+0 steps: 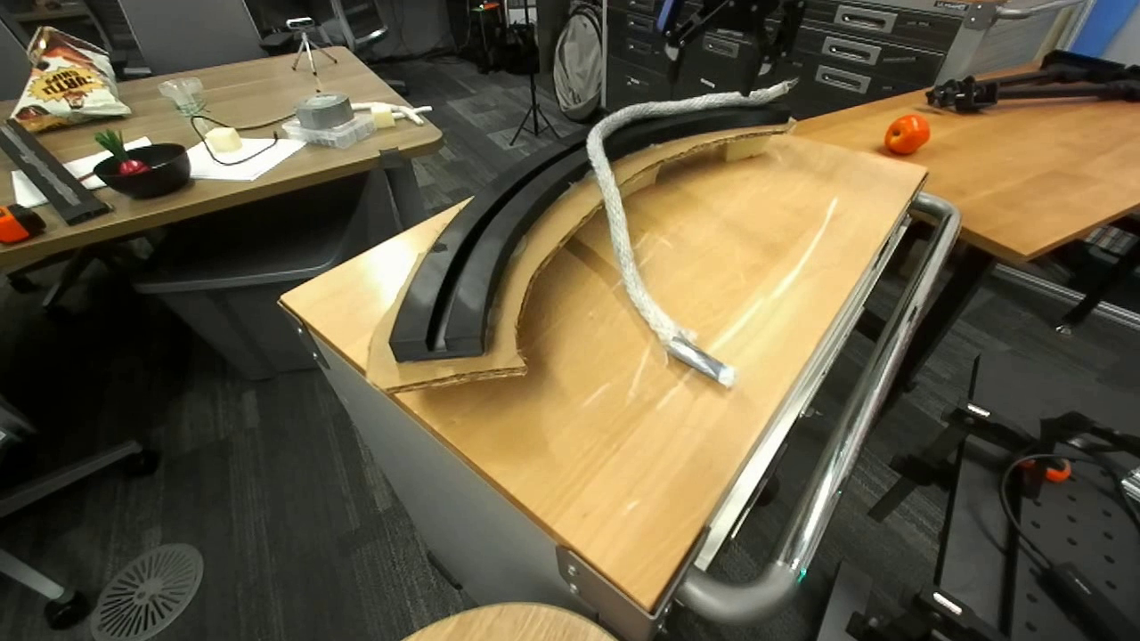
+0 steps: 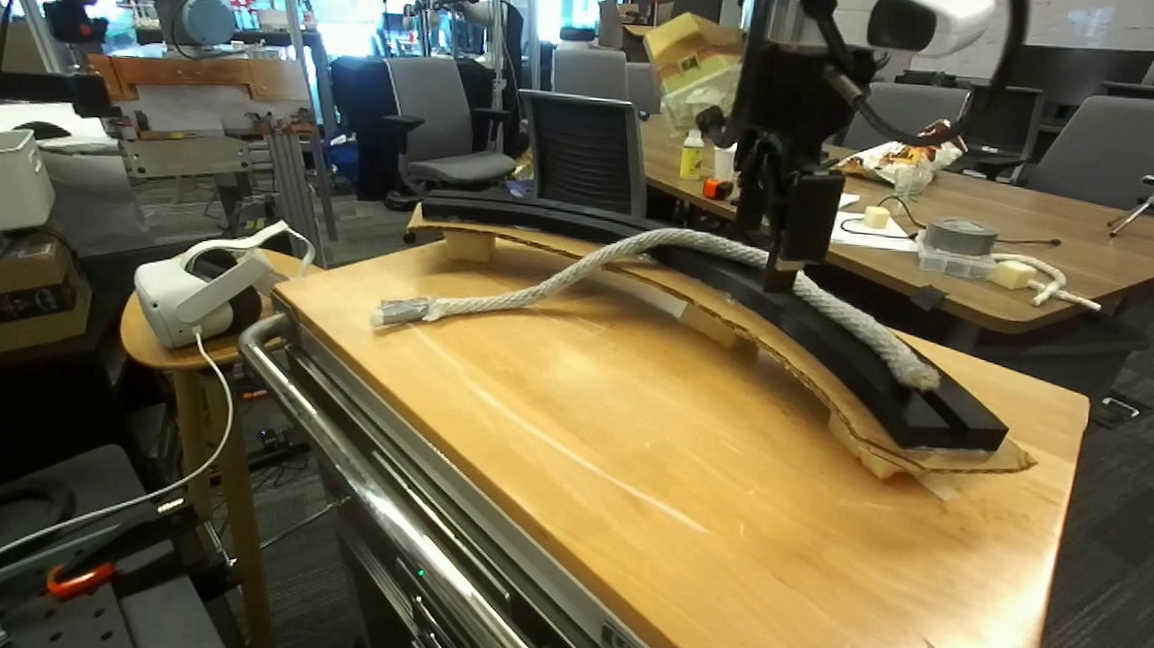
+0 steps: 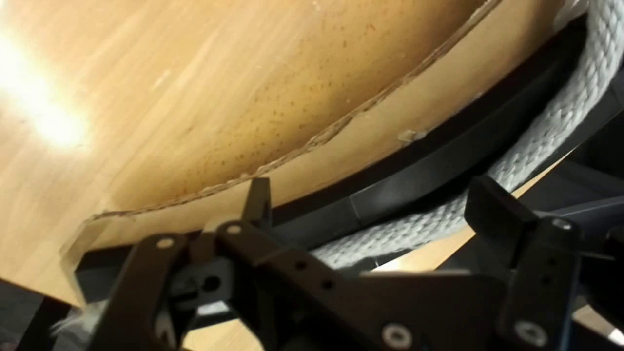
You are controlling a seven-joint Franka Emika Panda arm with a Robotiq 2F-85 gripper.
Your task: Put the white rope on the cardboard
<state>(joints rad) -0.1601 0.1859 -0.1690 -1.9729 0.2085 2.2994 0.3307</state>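
Note:
The white rope lies partly along the black top of the arc-shaped cardboard strip and crosses its inner edge near the middle. Its silver-taped end rests on the wooden tabletop. In an exterior view the rope has its frayed end over one end of the strip. My gripper is well above the strip, beside the rope. In the wrist view my gripper is open, with the rope passing behind and between the spread fingers over the outer half of the strip. Its fingers hide part of the rope.
The strip stands on small blocks on the light wooden tabletop. A metal rail runs along one edge. A table with a bowl and tape roll stands nearby. A white headset lies on a stool.

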